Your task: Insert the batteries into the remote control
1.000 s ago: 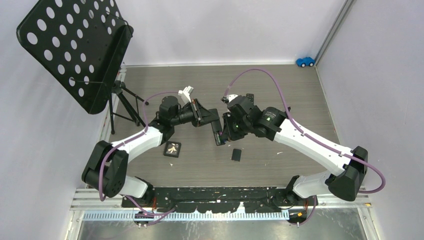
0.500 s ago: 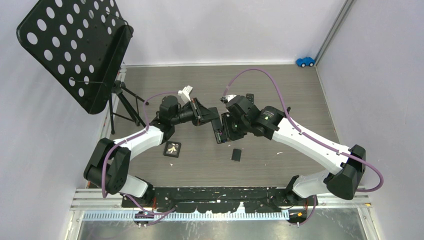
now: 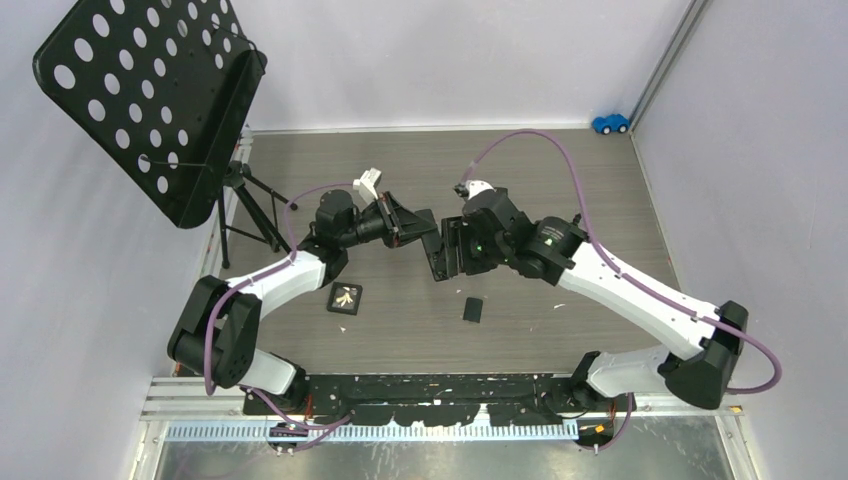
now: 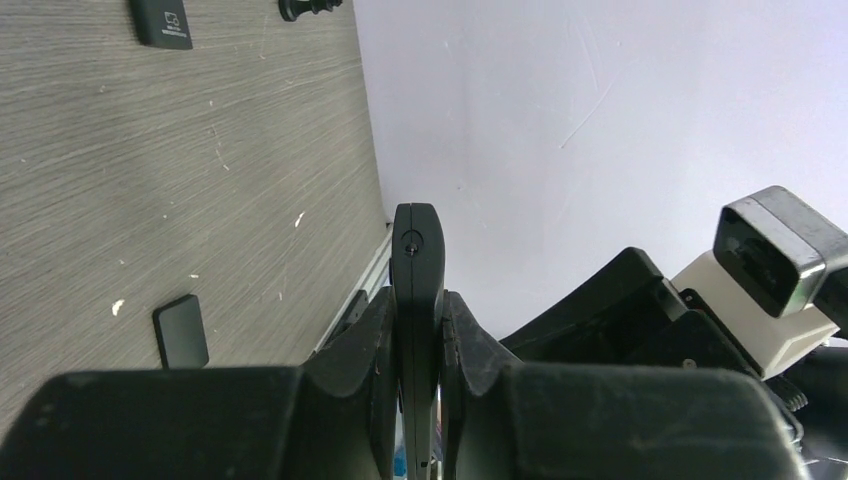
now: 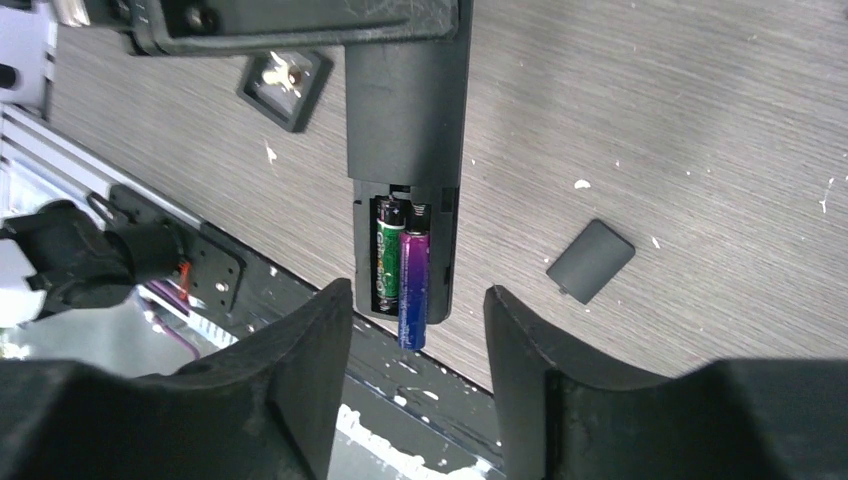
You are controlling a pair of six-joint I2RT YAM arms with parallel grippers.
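Note:
My left gripper (image 3: 415,232) is shut on a black remote control (image 3: 437,258) and holds it above the table. In the left wrist view the remote (image 4: 416,250) stands edge-on between the fingers. Its open compartment faces my right gripper (image 5: 418,300), which is open, with one finger on either side of the remote's end and touching nothing. A dark green battery (image 5: 388,262) lies seated in the compartment of the remote (image 5: 405,110). Beside it a blue-purple battery (image 5: 413,290) sticks out past the compartment's end. My right gripper (image 3: 452,248) hovers right next to the remote.
The small black cover plate (image 3: 472,309) lies on the table below the remote. A black square tile with a gold figure (image 3: 344,297) lies left of it. A perforated black stand (image 3: 150,90) on a tripod is at the far left, and a blue toy car (image 3: 610,123) at the far right corner.
My right gripper has gone from shut to open, and its wrist has shifted a little toward the far side. The left arm still holds the remote in the same place.

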